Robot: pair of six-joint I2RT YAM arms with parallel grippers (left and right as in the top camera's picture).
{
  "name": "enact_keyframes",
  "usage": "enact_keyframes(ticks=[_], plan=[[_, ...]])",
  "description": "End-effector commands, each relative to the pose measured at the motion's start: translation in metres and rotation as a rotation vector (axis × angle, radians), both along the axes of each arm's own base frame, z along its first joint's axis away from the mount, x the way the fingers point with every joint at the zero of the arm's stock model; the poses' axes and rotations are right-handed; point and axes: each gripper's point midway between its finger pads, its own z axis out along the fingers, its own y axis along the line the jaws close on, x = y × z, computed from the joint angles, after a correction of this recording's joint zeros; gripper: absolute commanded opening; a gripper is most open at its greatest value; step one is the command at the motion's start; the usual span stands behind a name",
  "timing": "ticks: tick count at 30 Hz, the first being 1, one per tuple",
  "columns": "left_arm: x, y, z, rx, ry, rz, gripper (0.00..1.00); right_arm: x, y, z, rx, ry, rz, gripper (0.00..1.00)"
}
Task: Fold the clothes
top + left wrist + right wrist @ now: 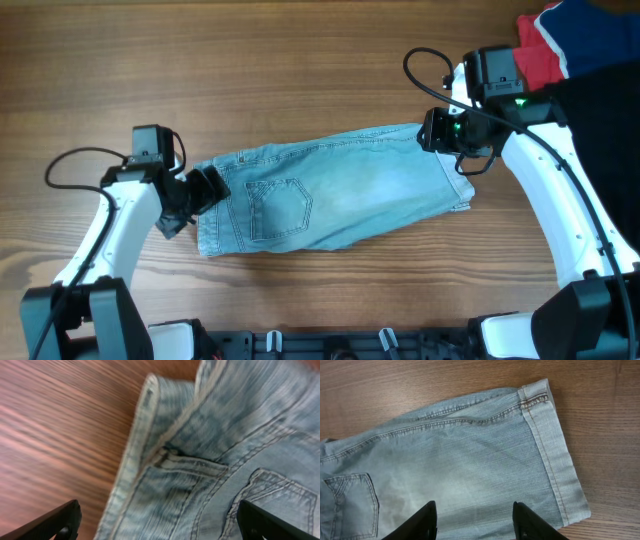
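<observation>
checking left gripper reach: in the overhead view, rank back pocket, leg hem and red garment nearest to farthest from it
From the left gripper:
1. back pocket, just beside it at the waist end.
2. leg hem, opposite end of the jeans.
3. red garment, far corner on the right arm's side.

No legible txt, labels or nos. on jeans (340,195) or table (250,70).

Wooden table (300,60), red garment (535,62) touching navy garment (595,30), black garment (612,120) just below.
</observation>
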Motion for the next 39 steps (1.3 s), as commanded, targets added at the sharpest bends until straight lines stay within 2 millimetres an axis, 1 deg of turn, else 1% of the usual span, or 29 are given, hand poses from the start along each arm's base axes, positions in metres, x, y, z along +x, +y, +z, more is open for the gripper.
enact_keyframes(ticks=[1, 4, 5, 7, 8, 10, 13, 15, 16, 17, 18, 21, 24, 26, 29, 30, 31, 32, 33, 34, 36, 38, 39], plan=[[-0.013, -0.023, -0.022, -0.132, 0.001, -0.049, 0.99, -0.001, -0.002, -0.007, -0.008, 0.021, 0.004, 0.49], [-0.029, -0.026, -0.040, -0.143, 0.040, -0.046, 0.98, -0.001, -0.002, -0.007, -0.008, 0.020, 0.003, 0.49], [-0.033, -0.030, -0.045, -0.170, 0.046, -0.049, 0.97, -0.001, -0.002, -0.007, -0.008, 0.019, 0.003, 0.49], [-0.036, -0.040, -0.050, -0.226, 0.032, -0.057, 0.95, -0.001, -0.002, -0.007, -0.008, 0.019, 0.003, 0.49], [-0.036, -0.044, -0.052, -0.251, 0.019, -0.061, 0.91, -0.001, -0.002, -0.007, -0.008, 0.019, 0.003, 0.49], [-0.034, -0.046, -0.053, -0.258, 0.000, -0.065, 0.70, -0.001, -0.002, -0.007, -0.008, 0.020, 0.003, 0.50], [-0.027, -0.045, -0.052, -0.253, -0.031, -0.068, 0.48, -0.001, -0.002, -0.007, -0.008, 0.021, 0.003, 0.50], [-0.018, -0.043, -0.050, -0.245, -0.066, -0.072, 0.34, -0.001, -0.002, -0.007, -0.008, 0.022, 0.003, 0.50], [-0.013, -0.042, -0.047, -0.239, -0.081, -0.074, 0.28, -0.001, -0.002, -0.007, -0.008, 0.022, 0.004, 0.50], [-0.005, -0.039, -0.044, -0.221, -0.098, -0.073, 0.12, -0.002, -0.002, -0.007, -0.009, 0.024, 0.004, 0.50], [0.002, -0.035, -0.039, -0.201, -0.113, -0.072, 0.04, -0.003, -0.002, -0.007, -0.009, 0.028, 0.004, 0.50], [0.025, -0.026, -0.020, -0.154, -0.152, -0.071, 0.04, -0.006, -0.002, -0.008, -0.011, 0.041, 0.005, 0.50], [0.042, -0.024, 0.003, -0.148, -0.170, -0.072, 0.04, -0.010, 0.001, -0.009, 0.000, 0.057, 0.014, 0.50], [0.049, -0.023, 0.021, -0.145, -0.167, -0.071, 0.04, -0.014, 0.015, -0.008, 0.030, 0.067, 0.051, 0.49], [0.053, -0.022, 0.041, -0.146, -0.153, -0.077, 0.04, -0.020, 0.036, -0.008, 0.035, 0.068, 0.110, 0.48], [0.054, -0.022, 0.049, -0.142, -0.151, -0.096, 0.04, -0.023, 0.044, -0.009, 0.034, 0.069, 0.132, 0.45], [0.054, -0.022, 0.055, -0.138, -0.150, -0.113, 0.04, -0.024, 0.050, -0.010, 0.037, 0.071, 0.149, 0.39], [0.054, -0.022, 0.062, -0.136, -0.149, -0.118, 0.04, -0.026, 0.058, -0.011, 0.047, 0.074, 0.170, 0.28], [0.054, -0.021, 0.069, -0.130, -0.151, -0.116, 0.04, -0.028, 0.068, -0.013, 0.066, 0.080, 0.196, 0.08], [0.056, -0.021, 0.081, -0.127, -0.164, -0.117, 0.04, -0.030, 0.080, -0.015, 0.093, 0.090, 0.225, 0.04], [0.059, -0.020, 0.096, -0.122, -0.191, -0.119, 0.04, -0.033, 0.095, -0.022, 0.120, 0.111, 0.263, 0.04], [0.065, -0.020, 0.117, -0.115, -0.240, -0.122, 0.04, -0.039, 0.119, -0.034, 0.165, 0.150, 0.320, 0.04], [0.066, -0.020, 0.123, -0.114, -0.256, -0.123, 0.04, -0.041, 0.129, -0.038, 0.182, 0.162, 0.342, 0.04]])
